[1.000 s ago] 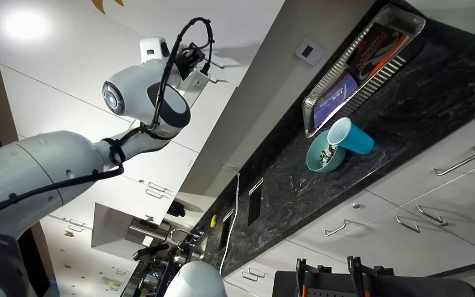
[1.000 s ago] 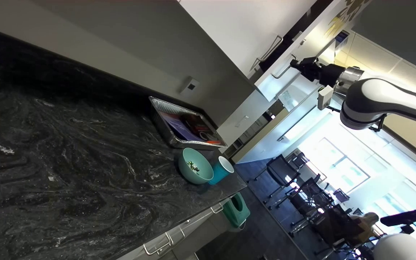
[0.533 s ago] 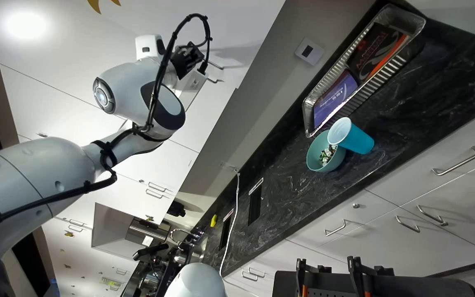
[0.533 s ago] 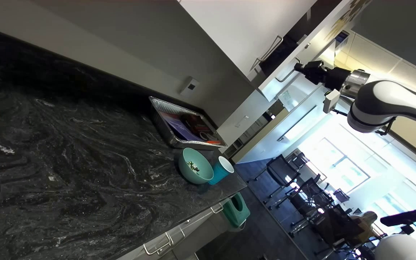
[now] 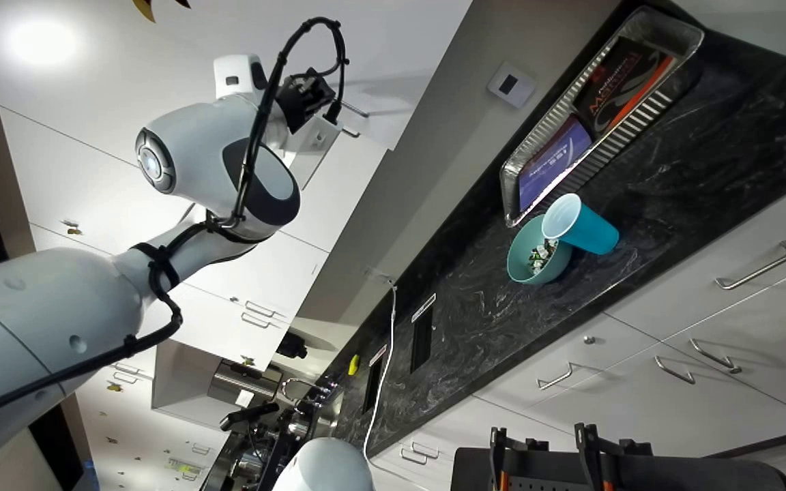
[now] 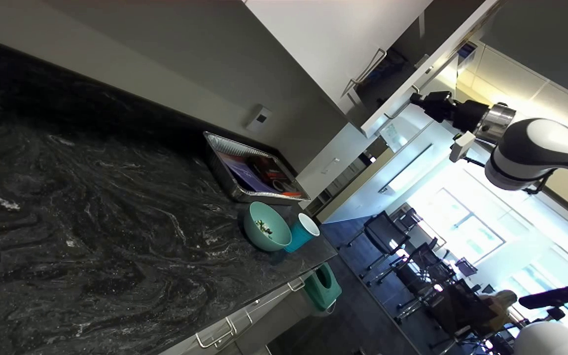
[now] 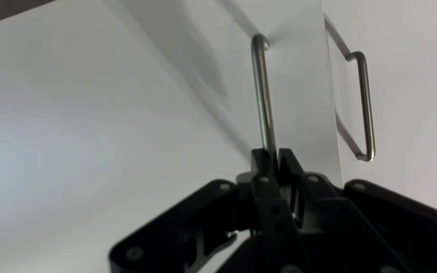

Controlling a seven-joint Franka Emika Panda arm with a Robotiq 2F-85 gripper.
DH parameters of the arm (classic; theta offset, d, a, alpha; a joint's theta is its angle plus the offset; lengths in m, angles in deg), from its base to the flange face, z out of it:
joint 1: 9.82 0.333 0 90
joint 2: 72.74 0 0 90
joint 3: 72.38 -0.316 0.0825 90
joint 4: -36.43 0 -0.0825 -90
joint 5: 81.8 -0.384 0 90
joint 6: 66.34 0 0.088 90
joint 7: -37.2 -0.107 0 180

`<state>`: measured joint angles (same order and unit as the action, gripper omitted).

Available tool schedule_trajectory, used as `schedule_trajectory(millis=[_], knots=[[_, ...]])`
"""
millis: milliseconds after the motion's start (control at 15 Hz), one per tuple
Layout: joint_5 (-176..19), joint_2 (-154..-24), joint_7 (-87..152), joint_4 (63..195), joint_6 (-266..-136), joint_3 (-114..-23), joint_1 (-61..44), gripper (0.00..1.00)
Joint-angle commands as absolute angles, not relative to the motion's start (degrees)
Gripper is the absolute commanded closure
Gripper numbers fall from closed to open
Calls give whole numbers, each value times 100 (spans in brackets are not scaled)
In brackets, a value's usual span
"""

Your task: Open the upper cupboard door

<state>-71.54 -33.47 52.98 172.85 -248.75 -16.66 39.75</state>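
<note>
The black gripper point(image 7: 273, 160) clasps a flat white door point(image 7: 108, 125) by its silver bar handle point(image 7: 263, 91); dark chairs point(image 6: 385, 231) stand beyond black-marbled countertop point(image 6: 116, 217).

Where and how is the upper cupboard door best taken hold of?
Probably by the straight run of its bar handle, coming from in front of the door, one jaw to each side: the slim bar stands off the flat face, which offers little to pinch. The end effector has it this way.

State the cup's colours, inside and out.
The cup is turquoise blue outside and white inside; it shows best in an exterior view.
</note>
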Motion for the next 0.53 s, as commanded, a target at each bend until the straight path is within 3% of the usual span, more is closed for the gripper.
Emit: schedule_trajectory(millis=[0, 467], knots=[[-7323, -3341, 5478, 17297, -24600, -1480, 3233, 97], [-7270, -2809, 5861, 17571, -24439, -1545, 2804, 97]])
